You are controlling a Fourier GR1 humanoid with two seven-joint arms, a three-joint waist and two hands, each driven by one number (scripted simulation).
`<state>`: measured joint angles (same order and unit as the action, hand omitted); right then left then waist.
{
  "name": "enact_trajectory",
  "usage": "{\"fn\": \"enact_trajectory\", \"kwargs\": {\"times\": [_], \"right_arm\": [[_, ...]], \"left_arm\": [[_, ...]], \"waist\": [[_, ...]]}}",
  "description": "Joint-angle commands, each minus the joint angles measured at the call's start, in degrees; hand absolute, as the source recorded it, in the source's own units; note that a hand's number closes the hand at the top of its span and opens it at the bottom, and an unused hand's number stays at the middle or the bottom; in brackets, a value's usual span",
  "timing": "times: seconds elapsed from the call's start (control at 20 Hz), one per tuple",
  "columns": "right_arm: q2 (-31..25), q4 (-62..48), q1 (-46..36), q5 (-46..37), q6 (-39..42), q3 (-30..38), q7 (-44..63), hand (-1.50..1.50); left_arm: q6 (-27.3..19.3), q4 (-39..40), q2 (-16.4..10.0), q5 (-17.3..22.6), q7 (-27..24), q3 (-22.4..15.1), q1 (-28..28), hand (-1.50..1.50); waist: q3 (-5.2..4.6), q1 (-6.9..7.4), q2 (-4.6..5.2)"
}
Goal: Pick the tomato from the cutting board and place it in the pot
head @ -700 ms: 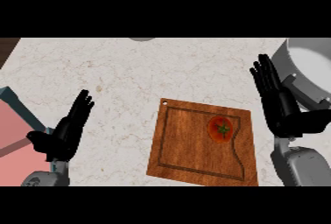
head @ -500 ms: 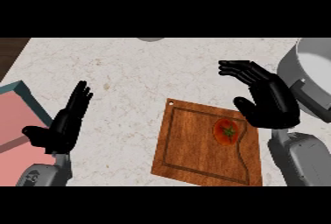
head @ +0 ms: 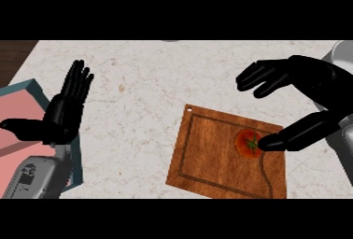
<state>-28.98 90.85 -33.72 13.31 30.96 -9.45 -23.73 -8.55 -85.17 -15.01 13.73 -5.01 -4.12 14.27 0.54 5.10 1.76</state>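
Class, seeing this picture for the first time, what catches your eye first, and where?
The red tomato stands out first, on the right half of the wooden cutting board. The black right hand arches open over it, thumb by the tomato. The left hand rests open at the view's left.

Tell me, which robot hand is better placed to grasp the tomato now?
The right. The right robot hand hangs over the right edge of the cutting board, with its thumb tip beside the tomato. The left robot hand rests open at the view's left, well away from both.
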Motion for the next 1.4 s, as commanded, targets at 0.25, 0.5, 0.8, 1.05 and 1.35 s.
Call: {"fn": "enact_trajectory", "kwargs": {"times": [0.25,0.5,0.8,1.05,1.35], "right_arm": [[-13.5,-3.4,-2.3,-12.0,11.9,1.1,-27.6,-1.5],[-19.1,-3.1,-2.4,-25.6,3.7,-7.2,-33.9,-1.5],[-22.4,-7.9,-1.9,-35.2,-6.9,-14.8,-43.6,-1.5],[-18.7,-13.6,-3.3,-41.9,-13.5,-21.1,-43.3,-1.5],[-14.1,-18.3,-5.7,-47.0,-15.0,-25.4,-40.5,-1.5]], "left_arm": [[-1.1,-0.8,-1.2,0.8,3.2,2.2,2.3,0.0],[-2.1,-0.5,-1.1,-0.2,3.9,2.0,4.0,0.0],[-3.1,-1.7,-1.9,-0.2,6.8,3.1,5.3,0.0],[-2.4,1.1,-0.9,-1.3,3.9,3.0,3.9,0.0],[-1.2,-0.1,-2.9,0.3,6.8,5.8,4.3,0.0]], "waist": [[-0.06,-1.34,-0.24],[-0.2,-1.22,-0.26],[-0.37,-2.47,-1.0],[-0.51,-3.46,-1.26],[-0.54,-4.05,-1.57]]}}
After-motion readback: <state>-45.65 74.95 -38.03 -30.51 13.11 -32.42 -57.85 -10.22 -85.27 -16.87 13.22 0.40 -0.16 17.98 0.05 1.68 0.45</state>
